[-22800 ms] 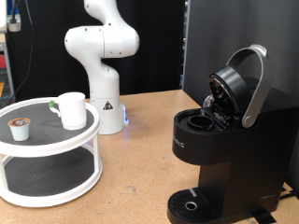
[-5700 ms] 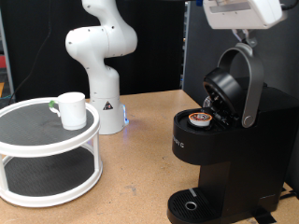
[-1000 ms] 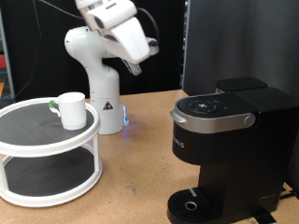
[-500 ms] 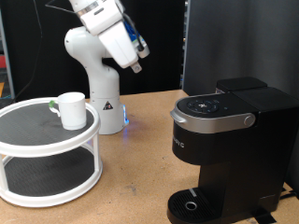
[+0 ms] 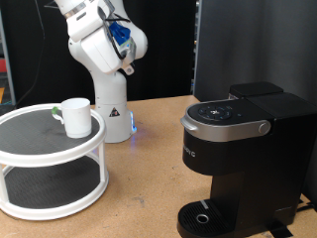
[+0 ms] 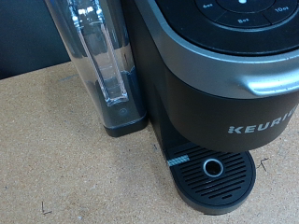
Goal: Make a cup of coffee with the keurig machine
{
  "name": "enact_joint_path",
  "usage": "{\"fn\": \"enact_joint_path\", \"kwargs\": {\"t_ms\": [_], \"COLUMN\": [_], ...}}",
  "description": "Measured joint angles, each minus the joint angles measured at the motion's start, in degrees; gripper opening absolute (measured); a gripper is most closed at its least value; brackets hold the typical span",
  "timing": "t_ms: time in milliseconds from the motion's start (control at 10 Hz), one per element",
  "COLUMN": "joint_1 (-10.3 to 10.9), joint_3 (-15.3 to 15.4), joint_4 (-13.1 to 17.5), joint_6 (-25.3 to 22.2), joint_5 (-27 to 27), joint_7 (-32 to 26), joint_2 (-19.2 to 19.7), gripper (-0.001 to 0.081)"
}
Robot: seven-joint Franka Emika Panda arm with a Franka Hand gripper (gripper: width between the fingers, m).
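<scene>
I have the end effector up high near the exterior view's top, in front of the white arm base, well apart from everything it could touch. Nothing sits between its fingers, but whether they are spread or closed I cannot tell; the wrist view shows no fingertips at all.

The keurig machine stands on the counter at the exterior view's right, lid down flat. The cup sits on the upper tier of the white two-tier stand at the exterior view's left, well apart from the machine.

What worries me: the drip tray is bare, with no cup under the spout, so if a brew starts as things stand, coffee would run onto the tray and the counter. The cup sits close to the stand's rim, and I judge a clumsy approach could push it off or tip it. Its glazed wall looks slippery for a two-finger pinch. The clear water reservoir beside the machine shows no obvious water level; I cannot tell whether it is filled, and a dry tank would stall the brew.

My count: one machine, one cup, one stand with two tiers, one reservoir, one arm.
</scene>
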Motion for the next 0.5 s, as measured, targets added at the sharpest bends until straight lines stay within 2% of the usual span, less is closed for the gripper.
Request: {"fn": "enact_joint_path", "kwargs": {"t_ms": [100, 400, 500], "joint_1": [0.0, 0.04, -0.08], "joint_3": [0.03, 0.11, -0.35], "joint_4": [-0.13, -3.41, -4.39], "joint_6": [0.83, 11.86, 12.29], "joint_5": [0.4, 12.11, 13.35], "joint_7": [0.06, 3.19, 3.17], "joint_2": [0.03, -0.55, -1.24], "gripper": [0.0007, 0.0007, 0.0007]}}
